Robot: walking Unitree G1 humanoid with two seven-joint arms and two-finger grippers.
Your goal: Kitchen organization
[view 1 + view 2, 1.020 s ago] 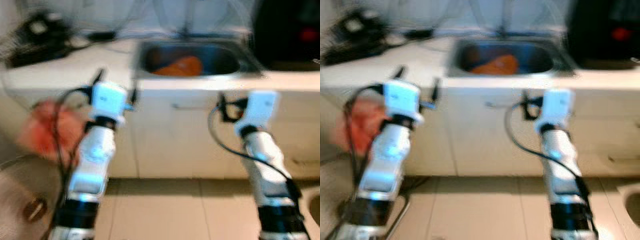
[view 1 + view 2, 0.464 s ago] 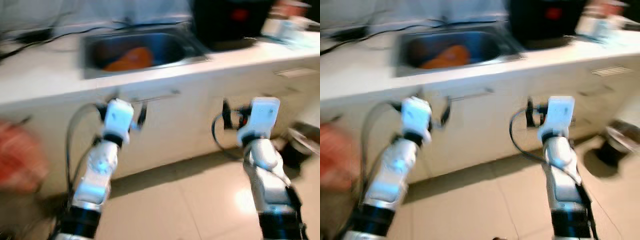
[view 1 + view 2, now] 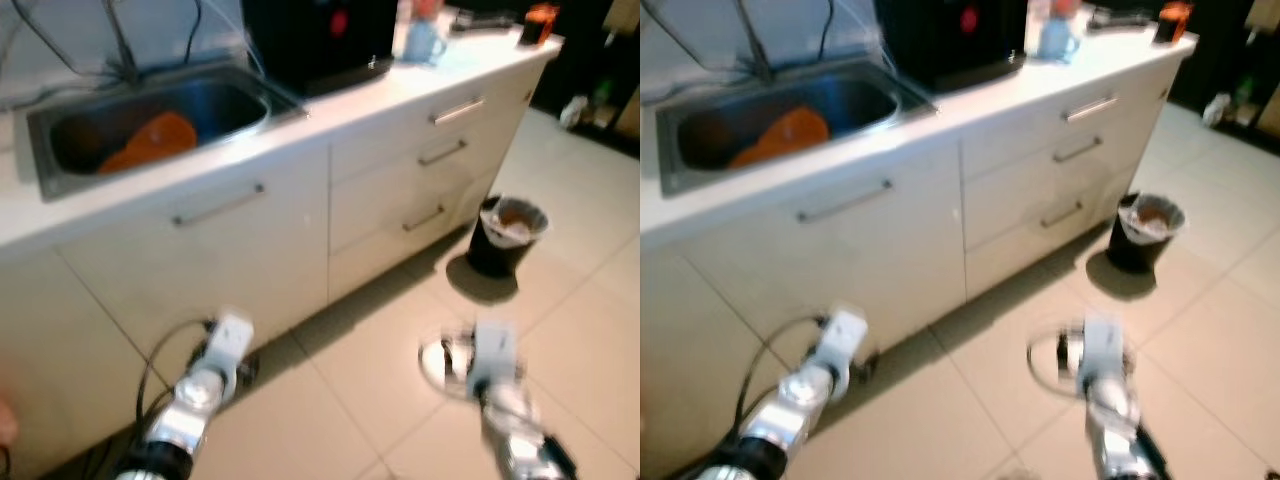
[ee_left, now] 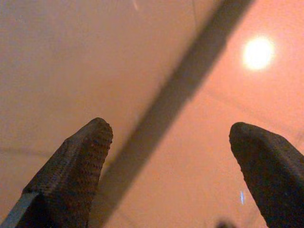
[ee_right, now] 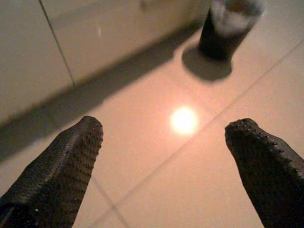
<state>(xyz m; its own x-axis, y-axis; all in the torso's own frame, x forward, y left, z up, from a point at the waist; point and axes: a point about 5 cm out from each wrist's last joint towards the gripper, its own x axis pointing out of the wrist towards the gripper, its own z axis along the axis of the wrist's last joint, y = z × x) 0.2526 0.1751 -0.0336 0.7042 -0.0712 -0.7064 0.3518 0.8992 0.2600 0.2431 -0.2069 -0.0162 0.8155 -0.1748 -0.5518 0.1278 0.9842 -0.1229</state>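
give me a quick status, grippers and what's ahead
Left gripper and right gripper both open, empty, hanging low over the floor. Orange item sits in the sink. Black bin stands on the floor by the drawers.

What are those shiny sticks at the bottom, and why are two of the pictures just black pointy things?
The shiny sticks are a walking robot's two arms, seen from a camera on its head. The left gripper and right gripper are its hands, each with two black fingers. The pointy pictures come from small cameras on the wrists, looking along those fingers. Both hands are open and hold nothing; they hang low over the tiled floor. In front stands a kitchen counter with a sink, and something orange lies in it. Drawers are to the right, and a small black bin stands on the floor.
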